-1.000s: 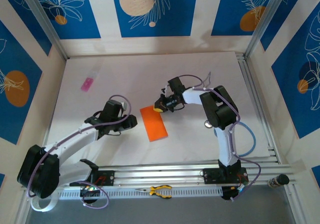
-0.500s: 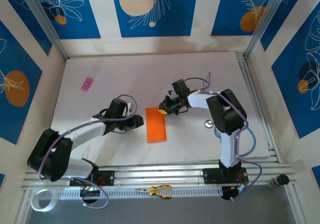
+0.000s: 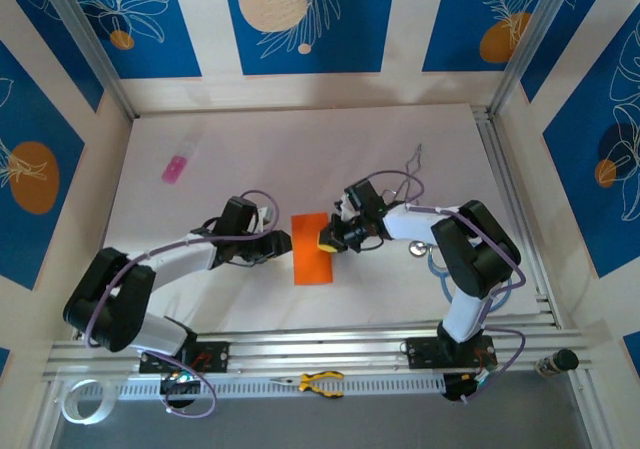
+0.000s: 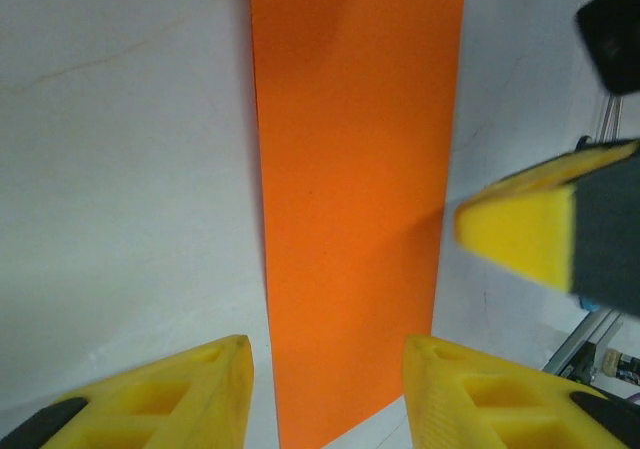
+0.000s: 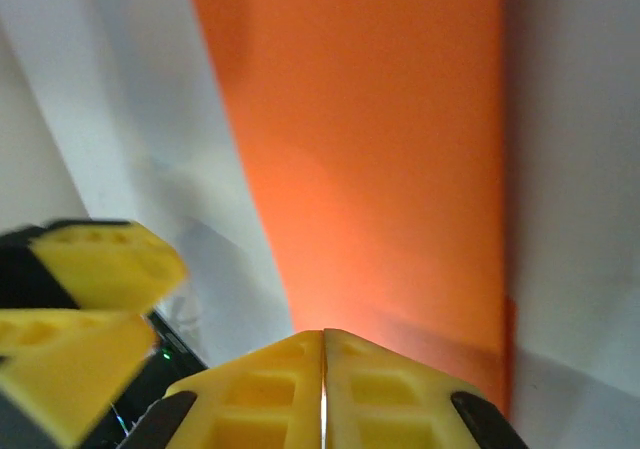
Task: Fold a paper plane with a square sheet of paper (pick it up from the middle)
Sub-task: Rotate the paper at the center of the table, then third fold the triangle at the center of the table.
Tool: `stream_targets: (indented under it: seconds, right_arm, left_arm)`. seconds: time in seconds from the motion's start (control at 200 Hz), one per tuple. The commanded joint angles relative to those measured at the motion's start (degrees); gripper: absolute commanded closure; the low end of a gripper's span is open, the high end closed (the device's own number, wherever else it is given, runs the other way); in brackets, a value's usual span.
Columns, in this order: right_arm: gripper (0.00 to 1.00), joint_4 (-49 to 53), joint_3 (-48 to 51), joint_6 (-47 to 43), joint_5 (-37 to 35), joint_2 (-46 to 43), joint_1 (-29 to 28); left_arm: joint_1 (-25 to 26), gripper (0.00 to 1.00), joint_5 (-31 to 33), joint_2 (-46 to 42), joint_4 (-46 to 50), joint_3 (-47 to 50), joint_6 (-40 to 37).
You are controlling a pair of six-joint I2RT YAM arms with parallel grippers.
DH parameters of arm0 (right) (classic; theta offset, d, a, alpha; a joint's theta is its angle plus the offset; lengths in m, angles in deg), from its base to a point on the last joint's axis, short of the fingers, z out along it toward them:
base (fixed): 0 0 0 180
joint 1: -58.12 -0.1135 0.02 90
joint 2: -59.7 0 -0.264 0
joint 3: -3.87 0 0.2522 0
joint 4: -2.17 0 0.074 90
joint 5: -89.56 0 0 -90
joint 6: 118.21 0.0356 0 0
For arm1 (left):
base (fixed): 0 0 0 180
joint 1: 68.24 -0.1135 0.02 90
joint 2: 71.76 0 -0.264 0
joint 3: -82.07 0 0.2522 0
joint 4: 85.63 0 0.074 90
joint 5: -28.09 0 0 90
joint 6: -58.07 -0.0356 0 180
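Where the top view looks down on the white table (image 3: pixel 260 149), the square sheet of paper (image 3: pixel 313 249) lies flat as a narrow, plain orange rectangle between the two grippers. The left gripper (image 3: pixel 278 246) sits just beside its left edge and the right gripper (image 3: pixel 327 239) at its right edge.

In the left wrist view the paper (image 4: pixel 355 189) is a smooth, bright, straight-edged strip. It runs away from the left gripper (image 4: pixel 325 389), whose jaws stand spread and hold nothing.

In the right wrist view the right gripper (image 5: pixel 322 369) has its jaws pressed together at the paper's (image 5: pixel 370 159) near edge.
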Motion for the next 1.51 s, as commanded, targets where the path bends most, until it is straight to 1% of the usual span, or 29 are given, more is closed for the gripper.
stream_targets:
  seconds: [0.0, 0.11, 0.2, 0.39, 0.45, 0.51, 0.555, 0.755, 0.96, 1.035, 1.216, 1.261, 1.351, 1.501]
  right_arm:
    - [0.92, -2.19, 0.70, 0.54, 0.78, -0.27, -0.43]
    - [0.92, -3.72, 1.87, 0.77, 0.44, 1.19, 0.67]
    - [0.92, -6.18, 2.90, 1.49, 1.72, 2.95, 2.00]
    - [0.93, -4.14, 3.77, -0.17, 0.43, 5.31, 2.65]
    - [0.93, -4.26, 4.40, 0.60, -0.09, 6.75, 2.97]
    - [0.93, -6.62, 5.03, 1.69, 2.24, 7.65, 3.54]
    - [0.93, -8.32, 5.74, 2.26, 2.34, 7.58, 3.48]
    - [0.93, -7.09, 5.15, 2.27, 1.92, 7.53, 3.57]
    - [0.93, -4.04, 4.47, 0.93, 0.93, 6.26, 3.73]
    - [0.93, -3.53, 4.44, 0.62, 0.93, 5.88, 3.75]
    - [0.93, -3.86, 5.23, 0.72, 0.61, 5.38, 3.92]
    - [0.93, -3.86, 5.24, 0.68, 0.63, 5.21, 3.85]
    - [0.93, -3.94, 5.32, 0.52, 0.70, 5.03, 3.79]
    - [0.91, -6.19, 5.42, -0.31, 1.37, 4.31, 3.67]
  left_arm:
    - [-0.61, 0.56, -2.45, 2.08, -2.97, 0.02, 0.81]
    - [-0.61, 0.54, -3.40, 3.76, -3.70, -0.50, 0.95]
    - [-0.61, 0.53, -3.88, 4.98, -3.70, -0.96, 0.78]
    - [-0.68, 0.51, -4.55, 7.18, -3.79, -1.42, 0.69]
    - [-0.61, 0.51, -5.03, 7.90, -3.38, -1.82, 0.45]
    - [-0.61, 0.51, -5.62, 8.33, -3.84, -1.74, 0.42]
    - [-0.61, 0.51, -5.75, 8.74, -4.26, -1.76, 0.42]
    - [-0.61, 0.56, -7.47, 11.36, -5.78, -3.19, 0.99]
    - [-0.61, 0.65, -9.50, 14.53, -9.77, -3.65, 3.05]
    - [-0.61, 0.71, -10.18, 15.62, -12.38, -3.27, 4.58]
    - [-0.61, 0.81, -11.98, 16.79, -17.72, -2.15, 7.44]
    - [-0.61, 0.86, -11.74, 16.59, -18.23, -1.75, 7.74]
    - [-0.63, 0.92, -11.22, 15.91, -18.38, -1.18, 8.15]
    - [-0.65, 1.00, -8.98, 13.43, -18.01, 0.19, 8.88]
